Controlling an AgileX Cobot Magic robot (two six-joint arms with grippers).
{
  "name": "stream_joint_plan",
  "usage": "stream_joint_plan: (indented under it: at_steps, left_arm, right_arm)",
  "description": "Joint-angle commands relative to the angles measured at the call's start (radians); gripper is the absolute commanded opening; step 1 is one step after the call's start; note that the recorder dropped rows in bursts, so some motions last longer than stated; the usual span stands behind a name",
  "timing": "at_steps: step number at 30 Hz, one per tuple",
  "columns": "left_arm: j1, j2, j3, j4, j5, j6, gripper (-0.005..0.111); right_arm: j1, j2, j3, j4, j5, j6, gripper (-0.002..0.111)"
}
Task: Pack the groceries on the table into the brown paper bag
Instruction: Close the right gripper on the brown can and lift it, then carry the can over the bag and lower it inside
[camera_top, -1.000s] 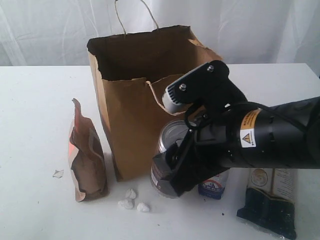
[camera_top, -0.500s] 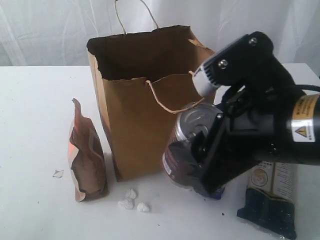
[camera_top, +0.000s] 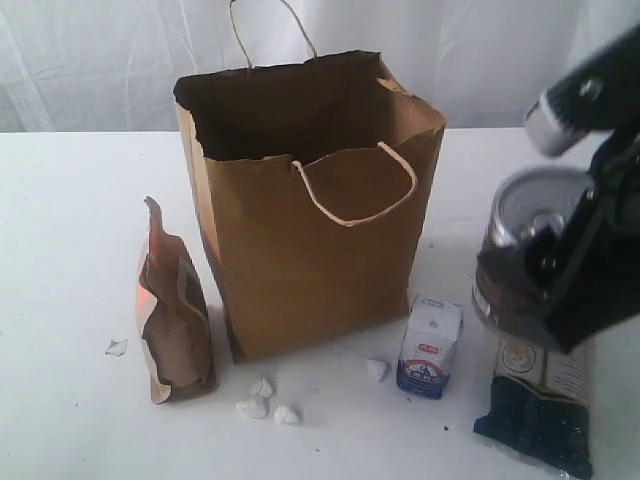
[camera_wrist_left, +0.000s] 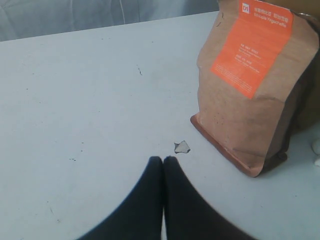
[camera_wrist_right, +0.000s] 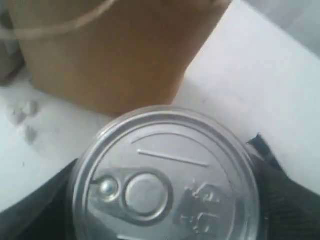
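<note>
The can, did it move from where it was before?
Yes. The can has gone up and to the right, away from the front of the brown paper bag.

Exterior view faces the brown paper bag (camera_top: 310, 250) front-on; close wrist views share the pouch (camera_wrist_left: 250, 90) and can (camera_wrist_right: 165, 180).

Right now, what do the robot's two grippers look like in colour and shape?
Both are black. The left gripper has two smooth matte fingers that narrow to rounded tips. The right gripper is bulkier, with flat black sides; above it sits a rounded light grey housing beside a black bracket with a screw head. No markings are visible.
</note>
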Motion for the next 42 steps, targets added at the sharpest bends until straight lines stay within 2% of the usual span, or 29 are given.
stream_joint_plan:
  at_steps: [1,6,13,19,28,42]
  left_arm:
    - [0.003,-0.009,0.004,-0.003,0.002,-0.003,0.001]
    - [0.003,-0.009,0.004,-0.003,0.002,-0.003,0.001]
    - [0.003,-0.009,0.004,-0.003,0.002,-0.003,0.001]
    - [0.003,-0.009,0.004,-0.003,0.002,-0.003,0.001]
    - [0.003,-0.009,0.004,-0.003,0.002,-0.003,0.001]
    - [0.003,-0.009,0.004,-0.003,0.002,-0.003,0.001]
  right_arm:
    - [-0.006,0.002,-0.156,-0.147,-0.066,0.011,0.0]
    - [-0.006,0.073,-0.277,-0.176,-0.219,0.011,0.0]
    - [-0.006,0.224,-0.341,-0.134,-0.44,0.011,0.0]
    - [-0.011,0.375,-0.405,-0.125,-0.463,0.011,0.0]
    - [-0.115,0.565,-0.411,-0.069,-0.559,0.064,0.0]
    - [-0.14,0.658,-0.427,0.069,-0.576,0.085,0.0]
